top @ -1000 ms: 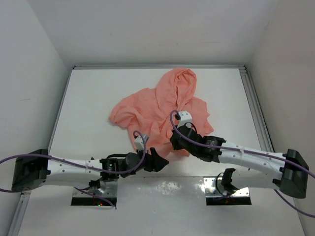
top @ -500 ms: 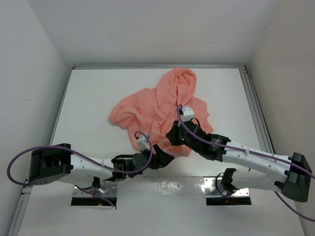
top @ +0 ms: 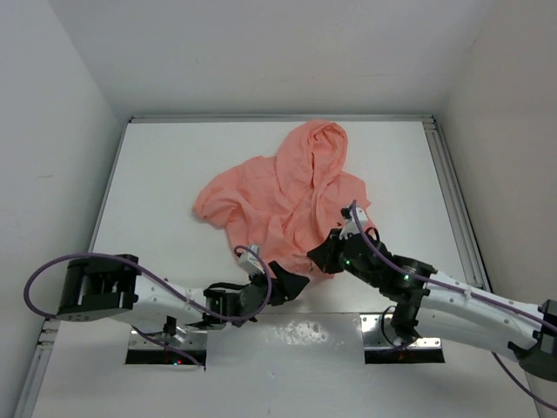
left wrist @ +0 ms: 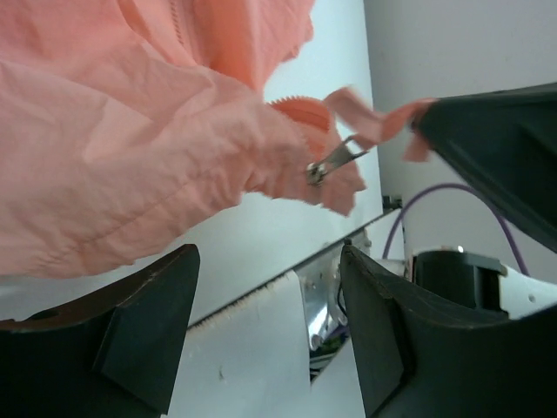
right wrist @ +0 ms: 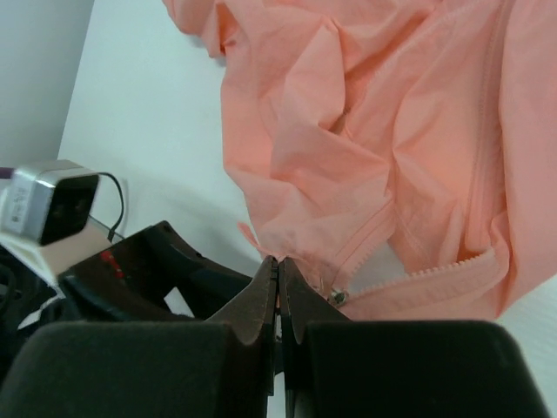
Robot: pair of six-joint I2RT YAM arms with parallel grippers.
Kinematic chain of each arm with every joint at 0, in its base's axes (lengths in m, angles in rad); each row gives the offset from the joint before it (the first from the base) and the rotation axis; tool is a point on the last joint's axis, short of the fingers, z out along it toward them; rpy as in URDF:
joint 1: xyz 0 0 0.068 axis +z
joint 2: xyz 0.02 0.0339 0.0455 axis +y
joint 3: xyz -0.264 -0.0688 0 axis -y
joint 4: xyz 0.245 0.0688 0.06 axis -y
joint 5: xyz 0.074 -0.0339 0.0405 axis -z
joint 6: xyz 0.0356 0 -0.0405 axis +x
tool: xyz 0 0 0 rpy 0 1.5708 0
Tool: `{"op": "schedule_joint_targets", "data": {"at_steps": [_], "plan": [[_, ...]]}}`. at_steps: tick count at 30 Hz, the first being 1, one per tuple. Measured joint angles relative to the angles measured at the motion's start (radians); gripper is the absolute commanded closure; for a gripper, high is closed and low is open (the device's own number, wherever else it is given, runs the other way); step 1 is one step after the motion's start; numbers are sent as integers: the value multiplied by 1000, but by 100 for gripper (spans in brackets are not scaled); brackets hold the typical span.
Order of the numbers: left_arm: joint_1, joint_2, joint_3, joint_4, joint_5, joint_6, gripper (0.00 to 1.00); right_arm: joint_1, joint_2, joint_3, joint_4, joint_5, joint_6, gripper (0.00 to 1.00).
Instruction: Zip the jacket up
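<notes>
In the top view the jacket [top: 287, 192] lies crumpled on the white bench [top: 165, 174], a little right of the middle of the frame. Its hood [top: 319, 144] points to the top edge and its hem is toward the bottom, where my two arms meet it. The left arm [top: 174, 300] comes in from the lower left and the right arm [top: 444, 292] from the lower right. Their tips are near each other at the lowest part of the cloth. On the left wrist camera I see the left jaws spread wide, one finger [left wrist: 144, 331] at the lower left and the other at the lower right, with only bare bench between them. They hold nothing. Above them, near the middle of that frame, the metal zipper pull [left wrist: 335, 161] hangs at the end of the hem. From there a thin strip of pink cloth [left wrist: 379, 122] goes to the upper right, into the dark tip of the right jaws. On the right wrist camera the right jaws are pressed together in the lower middle of the frame and pinch this corner of the hem. The pull is just beside their tip, to the right, and the row of zipper teeth [right wrist: 435, 272] runs from it toward the right edge. The rest of the jacket fills the upper right of that frame in loose folds.
</notes>
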Motion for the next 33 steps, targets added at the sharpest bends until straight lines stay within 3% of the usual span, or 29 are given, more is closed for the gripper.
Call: {"op": "schedule_joint_targets", "data": {"at_steps": [5, 7, 10, 11, 15, 17, 20, 21, 23, 25, 33], "plan": [[-82, -45, 0, -48, -37, -14, 39, 0, -90, -79, -16, -42, 46, 100], [-114, -120, 6, -199, -86, -59, 39, 0, -110, -95, -23, -52, 52, 100], [-114, -266, 17, -495, -168, -179, 49, 0, -123, -126, -24, -63, 54, 100], [-67, -307, 14, -562, -161, -180, 49, 0, -122, -136, -24, -67, 54, 100], [339, -430, -19, -657, -94, -85, 48, -2, -76, -146, -15, -96, 49, 100], [477, -431, -19, -676, -58, -12, 48, -2, -46, -146, 2, -112, 43, 100], [669, -332, 9, -660, 30, 103, 50, -2, 3, -144, 39, -124, 28, 100], [725, -288, 28, -642, 82, 153, 58, -2, 19, -140, 48, -129, 23, 100], [829, -146, 84, -615, 141, 208, 63, -2, 48, -133, 68, -132, 14, 100], [880, -17, 147, -577, 195, 259, 75, -2, 67, -126, 89, -134, 3, 100], [963, 489, 580, -481, 388, 417, 81, -2, 169, -79, 175, -126, -23, 100]]}}
